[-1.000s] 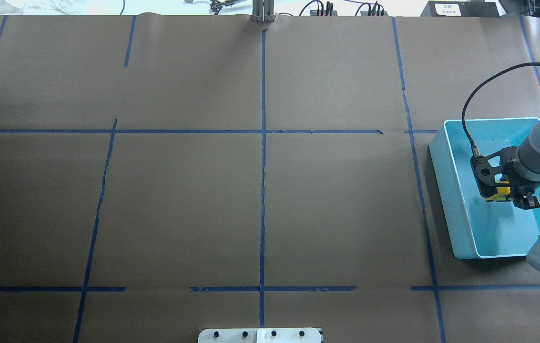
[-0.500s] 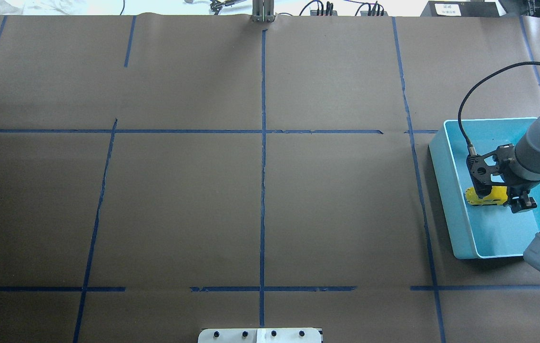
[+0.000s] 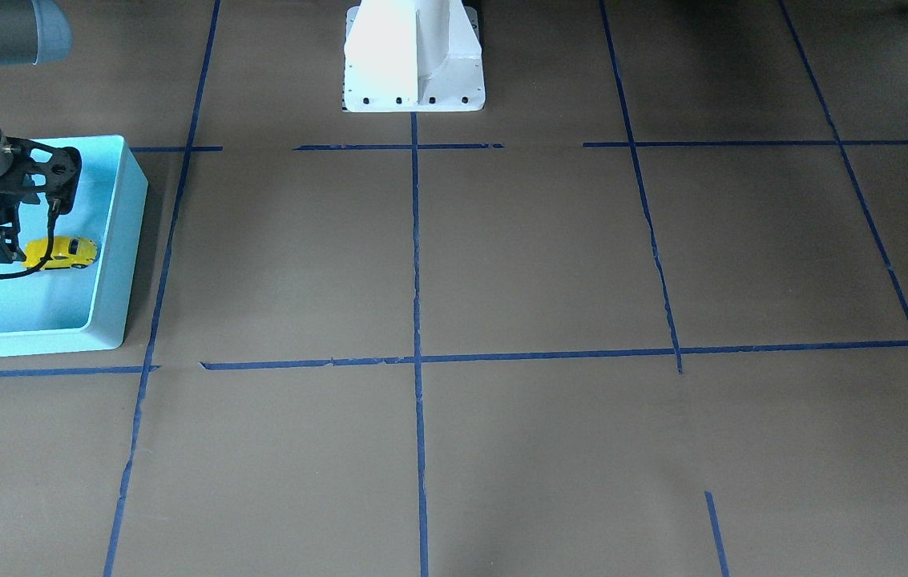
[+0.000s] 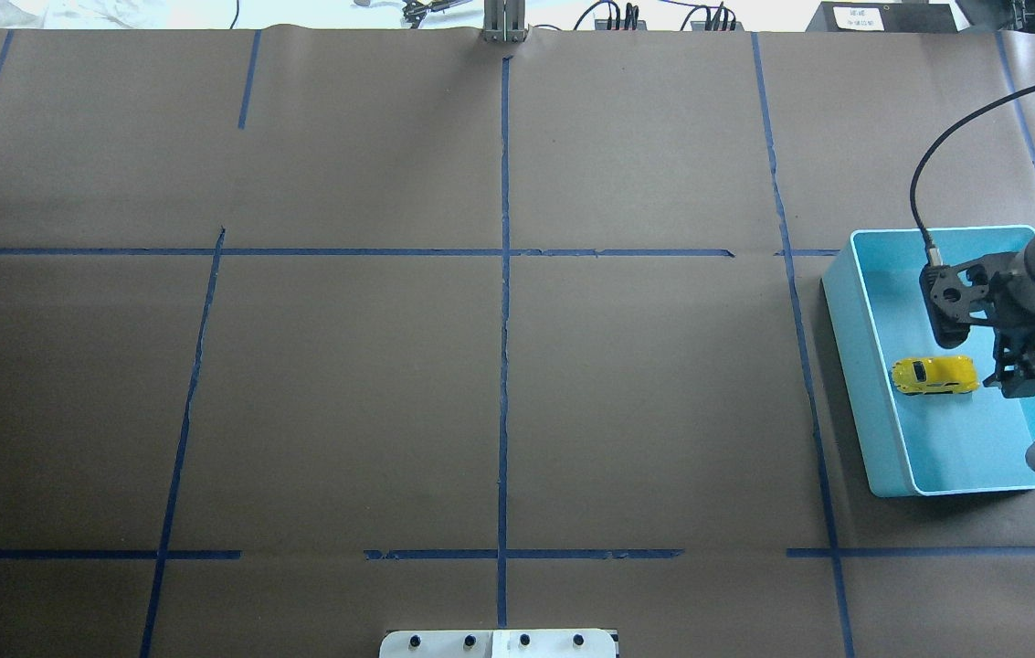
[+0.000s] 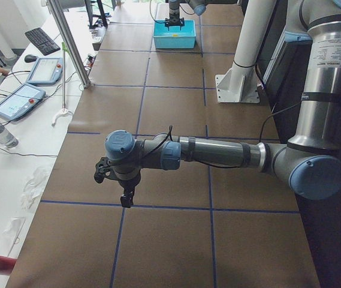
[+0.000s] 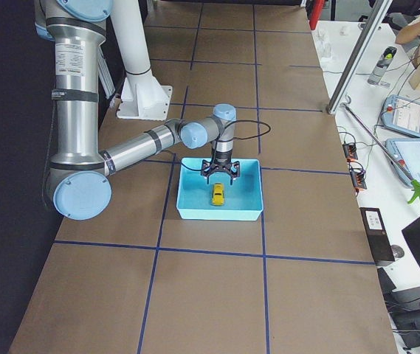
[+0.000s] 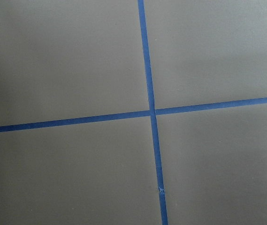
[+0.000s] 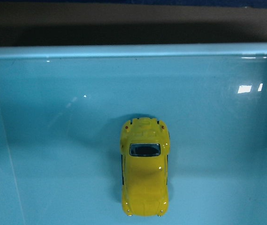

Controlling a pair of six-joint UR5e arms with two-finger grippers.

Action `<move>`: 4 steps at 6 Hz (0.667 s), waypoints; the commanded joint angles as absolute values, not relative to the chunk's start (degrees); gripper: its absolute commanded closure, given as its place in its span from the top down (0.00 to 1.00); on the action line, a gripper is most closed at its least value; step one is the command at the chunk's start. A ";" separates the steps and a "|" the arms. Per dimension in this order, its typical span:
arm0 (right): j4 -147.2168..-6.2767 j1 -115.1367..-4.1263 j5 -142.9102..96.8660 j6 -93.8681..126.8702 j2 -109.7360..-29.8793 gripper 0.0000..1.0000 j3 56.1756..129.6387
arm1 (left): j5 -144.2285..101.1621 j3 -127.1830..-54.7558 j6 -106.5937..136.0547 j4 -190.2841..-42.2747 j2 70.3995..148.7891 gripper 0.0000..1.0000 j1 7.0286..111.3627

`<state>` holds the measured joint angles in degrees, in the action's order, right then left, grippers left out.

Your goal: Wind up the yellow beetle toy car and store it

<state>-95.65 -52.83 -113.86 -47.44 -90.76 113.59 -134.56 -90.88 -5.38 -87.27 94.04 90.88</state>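
Now, with the car (image 4: 934,376) resting in the bin (image 4: 853,366), the open right end effector (image 4: 985,356) should rise straight up so neither finger clips it.

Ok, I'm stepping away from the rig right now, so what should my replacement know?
Right pincer: open, above the turquoise bin, holding nothing.
Left pincer: over the table; open or shut cannot be told.
Yellow beetle toy car: on its wheels on the bin floor, free of the pincer.
Done: car stored. Winding can't be confirmed.
Left: lift the right pincer clear.
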 commanded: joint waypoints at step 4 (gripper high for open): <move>-110.04 -84.91 -123.36 -45.45 -87.70 1.00 104.81 | -134.56 -90.79 -5.45 -87.28 94.13 1.00 90.79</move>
<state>-110.08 -77.31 -120.63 -46.48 -86.75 108.77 -134.56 -90.82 -5.43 -87.28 94.07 90.82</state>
